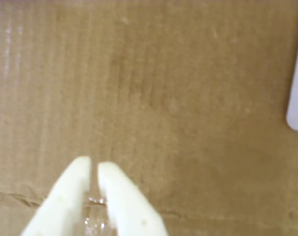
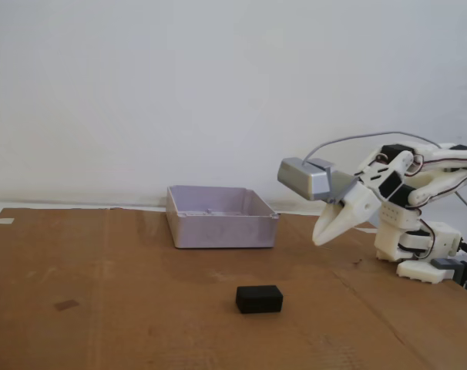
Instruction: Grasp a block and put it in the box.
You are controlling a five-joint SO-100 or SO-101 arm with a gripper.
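In the fixed view I see one small matte black rectangular block (image 2: 259,299) lying on the brown cardboard sheet (image 2: 102,308) at lower centre, apart from everything else. One shallow pale lavender-grey plastic box (image 2: 221,216) sits behind it at centre. My single white arm (image 2: 407,200) is folded at right, its white two-finger gripper (image 2: 320,239) hovering above the cardboard, empty. In the wrist view the fingertips (image 1: 80,167) are nearly together, a thin gap between them, with the box's corner (image 1: 297,98) at the right edge.
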